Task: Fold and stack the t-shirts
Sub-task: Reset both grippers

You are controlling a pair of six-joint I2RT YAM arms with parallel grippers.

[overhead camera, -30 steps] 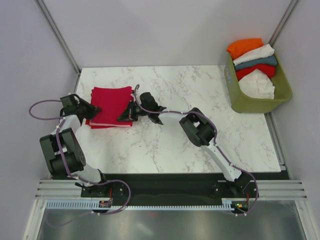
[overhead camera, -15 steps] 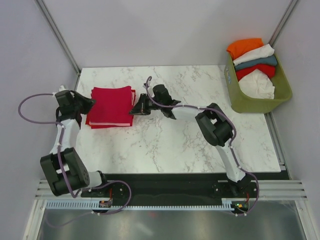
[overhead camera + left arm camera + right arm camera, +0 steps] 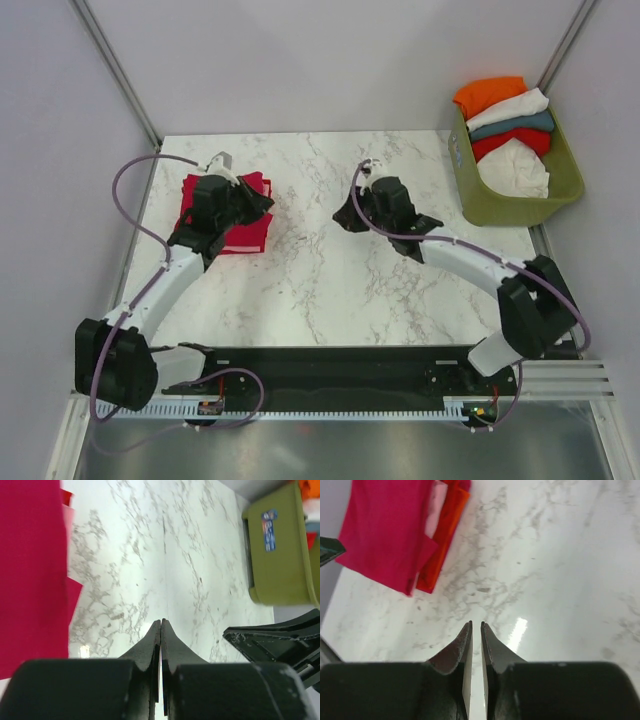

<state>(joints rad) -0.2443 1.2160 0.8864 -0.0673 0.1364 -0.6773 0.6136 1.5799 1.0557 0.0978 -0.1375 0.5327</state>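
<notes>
Top external view shows the folded crimson red cloth t-shirt (image 3: 250, 232) lying at the far left of the white marble table (image 3: 320, 290), with a pink cloth layer (image 3: 439, 507) peeking out at its edge. The left gripper (image 3: 161, 624) hovers over the shirt's right edge, fingers pressed together, empty. The right gripper (image 3: 475, 626) hangs mid-table, fingers nearly touching, empty. Other coloured t-shirts (image 3: 515, 125) fill the olive-green plastic basket (image 3: 505, 208).

The t-shirt (image 3: 253, 228) is crimson, the table (image 3: 320, 285) grey-veined white, the basket (image 3: 500, 208) olive-green.
</notes>
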